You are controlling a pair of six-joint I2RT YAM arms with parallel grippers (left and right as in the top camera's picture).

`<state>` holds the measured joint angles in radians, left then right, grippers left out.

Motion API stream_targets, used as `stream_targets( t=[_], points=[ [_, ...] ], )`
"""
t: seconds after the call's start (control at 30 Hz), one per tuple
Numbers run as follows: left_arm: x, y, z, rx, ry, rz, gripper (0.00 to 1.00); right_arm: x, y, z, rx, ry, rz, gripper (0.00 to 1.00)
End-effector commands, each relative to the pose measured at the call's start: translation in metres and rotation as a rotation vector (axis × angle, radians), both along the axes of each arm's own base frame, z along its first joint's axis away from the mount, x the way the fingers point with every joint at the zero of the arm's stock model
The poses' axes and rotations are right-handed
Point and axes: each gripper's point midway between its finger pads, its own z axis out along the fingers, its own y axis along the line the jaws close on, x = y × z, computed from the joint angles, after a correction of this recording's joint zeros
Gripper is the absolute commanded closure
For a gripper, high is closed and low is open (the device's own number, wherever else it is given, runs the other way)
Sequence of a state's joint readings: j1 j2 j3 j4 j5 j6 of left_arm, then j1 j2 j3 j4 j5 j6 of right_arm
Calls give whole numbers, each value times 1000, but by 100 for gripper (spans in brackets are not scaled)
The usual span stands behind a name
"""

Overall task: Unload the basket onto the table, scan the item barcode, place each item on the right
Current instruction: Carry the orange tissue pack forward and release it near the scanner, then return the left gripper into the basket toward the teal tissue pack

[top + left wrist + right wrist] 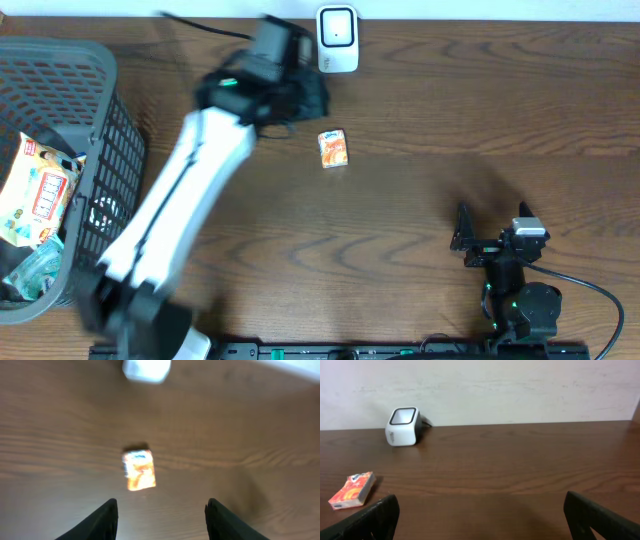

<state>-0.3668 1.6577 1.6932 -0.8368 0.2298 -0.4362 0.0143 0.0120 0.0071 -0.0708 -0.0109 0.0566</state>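
**Item:** small orange packet [333, 148] [139, 470] [353, 491]. It lies flat on the brown wooden tabletop [450, 100], clear of both grippers, in front of the scanner and apart from it.

**Scanner:** white boxy unit [337, 38] [146, 370] [404, 426] with a dark-framed window, at the far edge of the tabletop.

**Left gripper** [300, 95] [162, 510]: hangs over the tabletop between packet and scanner, blurred in the overhead view. Jaws are released and parted, with nothing between them; the packet lies well below the tips.

**Right gripper** [490, 235] [482, 512]: low at the near right of the tabletop, well apart from the packet. Jaws are spread wide and grasp nothing.

**Basket:** dark mesh [112, 130], at the left edge, containing snack packets [38, 190].
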Motion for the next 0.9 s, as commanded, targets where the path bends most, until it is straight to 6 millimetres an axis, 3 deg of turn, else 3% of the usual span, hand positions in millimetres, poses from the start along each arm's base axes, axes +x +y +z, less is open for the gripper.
stream_targets(
  t=[0.0,0.07,0.2,0.4,0.53,0.67,0.87],
  points=[
    [-18,49,54,49,-138,20,45,0,-2,-1,1,1,-8,1],
    [-33,86,77,71,-180,112,45,0,-2,-1,1,1,-8,1],
    [-68,169,112,123,-253,348,32,0,-2,-1,2,1,-8,1],
    [-129,281,131,252,-265,755,20,0,-2,-1,2,1,-8,1],
    [-163,335,124,315,-196,1000,16,0,-2,-1,1,1,-8,1],
    [-172,363,108,290,-123,1135,12,0,-2,-1,2,1,-8,1],
    [-197,406,55,332,144,1418,10,0,-2,-1,2,1,-8,1]
  ],
)
